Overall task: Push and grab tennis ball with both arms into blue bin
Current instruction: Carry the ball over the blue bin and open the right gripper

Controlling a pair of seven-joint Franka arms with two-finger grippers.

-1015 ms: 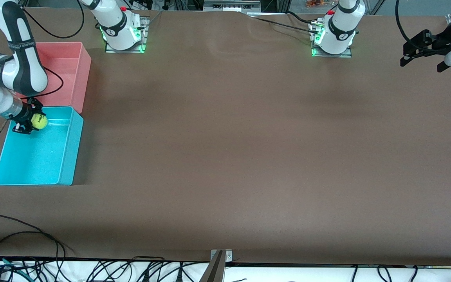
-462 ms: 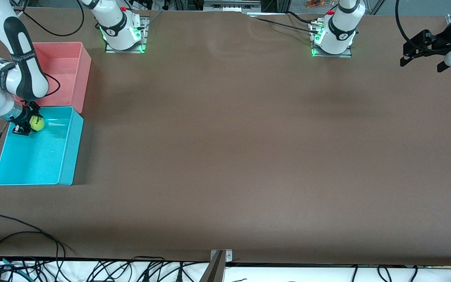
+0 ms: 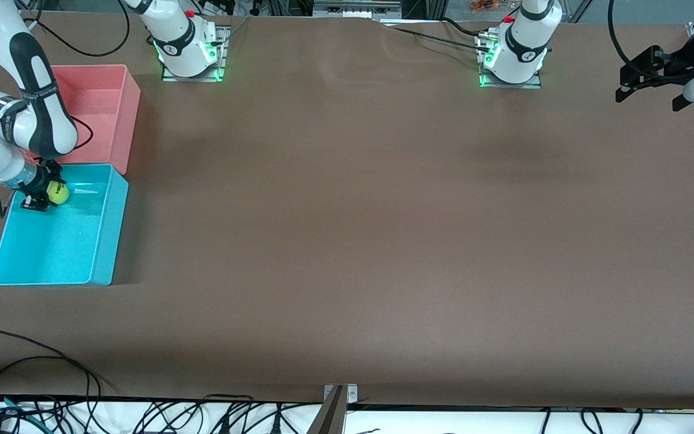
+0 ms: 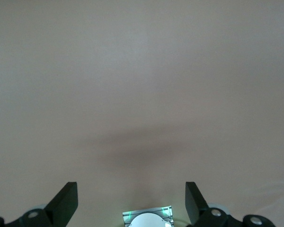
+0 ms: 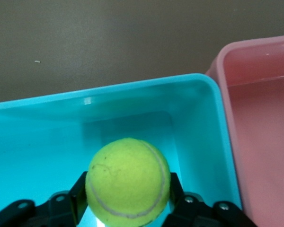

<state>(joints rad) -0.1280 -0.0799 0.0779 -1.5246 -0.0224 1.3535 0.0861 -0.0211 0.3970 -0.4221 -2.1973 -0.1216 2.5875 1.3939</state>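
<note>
The yellow-green tennis ball sits between the fingers of my right gripper, which is shut on it. Both are inside the outline of the blue bin, at the end that adjoins the pink bin, and the ball is low over the bin's floor. In the right wrist view a black finger presses each side of the ball. My left gripper waits in the air at the left arm's end of the table, open with nothing between its fingers.
A pink bin of the same size touches the blue bin's end, farther from the front camera. The arms' bases stand along the table's back edge. Cables lie at the front edge.
My right gripper has sunk a little lower into the blue bin with the ball still between its fingers. The left arm has not moved.
</note>
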